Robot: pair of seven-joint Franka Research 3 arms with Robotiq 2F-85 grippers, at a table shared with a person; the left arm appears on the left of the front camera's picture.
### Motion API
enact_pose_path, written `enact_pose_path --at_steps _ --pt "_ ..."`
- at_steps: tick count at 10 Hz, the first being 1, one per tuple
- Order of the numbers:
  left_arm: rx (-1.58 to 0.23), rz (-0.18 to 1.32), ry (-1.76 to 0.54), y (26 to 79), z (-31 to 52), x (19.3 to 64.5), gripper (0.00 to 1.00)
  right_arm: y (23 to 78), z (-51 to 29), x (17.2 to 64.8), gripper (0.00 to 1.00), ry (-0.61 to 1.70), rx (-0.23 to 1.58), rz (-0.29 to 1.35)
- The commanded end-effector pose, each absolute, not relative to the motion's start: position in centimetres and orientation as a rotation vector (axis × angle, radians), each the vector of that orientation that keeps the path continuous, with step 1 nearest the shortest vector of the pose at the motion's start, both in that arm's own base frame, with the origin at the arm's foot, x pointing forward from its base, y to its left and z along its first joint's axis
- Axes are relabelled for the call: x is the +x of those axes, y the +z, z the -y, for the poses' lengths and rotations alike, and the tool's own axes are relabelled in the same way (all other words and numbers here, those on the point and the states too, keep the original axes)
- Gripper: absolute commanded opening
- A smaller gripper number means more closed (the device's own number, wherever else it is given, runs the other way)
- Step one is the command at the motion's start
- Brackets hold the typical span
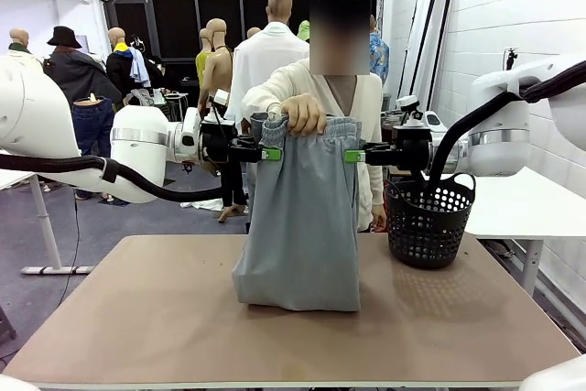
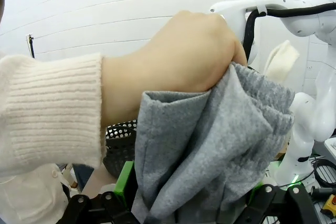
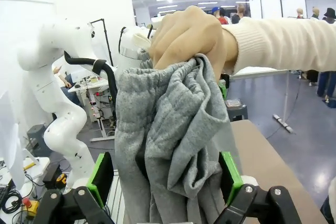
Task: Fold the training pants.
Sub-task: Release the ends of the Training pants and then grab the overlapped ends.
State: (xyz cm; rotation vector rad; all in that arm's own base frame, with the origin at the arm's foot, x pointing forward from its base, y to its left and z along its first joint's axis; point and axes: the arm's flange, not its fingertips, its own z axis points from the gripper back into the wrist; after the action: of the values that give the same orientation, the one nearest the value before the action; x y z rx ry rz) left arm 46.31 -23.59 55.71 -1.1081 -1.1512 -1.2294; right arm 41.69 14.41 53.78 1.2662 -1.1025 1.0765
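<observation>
Training pants [image 1: 302, 217] — soft (heathered) grey jersey

training pants [image 1: 302, 217] waistband middle hidden under hand [image 1: 304, 114], pincer contact unclear

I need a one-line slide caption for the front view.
A person's hand holds the grey training pants by the waistband between two grippers, hem resting on the table.

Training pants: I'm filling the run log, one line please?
training pants: hanging, hem on table | person's hand: gripping waistband | left gripper, right gripper: at waistband edges
</observation>
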Motion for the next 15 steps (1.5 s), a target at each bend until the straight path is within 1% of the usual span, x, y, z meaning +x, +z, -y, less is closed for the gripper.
enact_pose_path --at_steps 1,6,10,11,12,15 --pt "-1.116 1.119 -1.243 56.5 24.3 46.8 1.0 54.1 -15.4 41.8 1.0 1.116 1.267 1.09" --pt "-1.143 1.09 -1.259 56.9 26.0 47.0 1.0 53.9 -17.4 42.2 1.0 1.125 1.271 1.083" --pt "-1.179 1.035 -1.272 57.3 26.5 45.5 1.0 53.9 -18.3 42.8 1.0 1.14 1.252 1.11" --pt "-1.174 1.016 -1.249 57.5 26.6 45.3 1.0 53.8 -18.5 43.1 1.0 1.143 1.246 1.123" --pt "-1.173 1.028 -1.242 57.7 26.7 44.9 1.0 53.7 -18.8 43.4 1.0 1.148 1.239 1.136" --pt "-1.077 1.019 -1.171 57.2 27.5 44.7 1.0 53.4 -19.7 44.2 1.0 1.162 1.21 1.139"
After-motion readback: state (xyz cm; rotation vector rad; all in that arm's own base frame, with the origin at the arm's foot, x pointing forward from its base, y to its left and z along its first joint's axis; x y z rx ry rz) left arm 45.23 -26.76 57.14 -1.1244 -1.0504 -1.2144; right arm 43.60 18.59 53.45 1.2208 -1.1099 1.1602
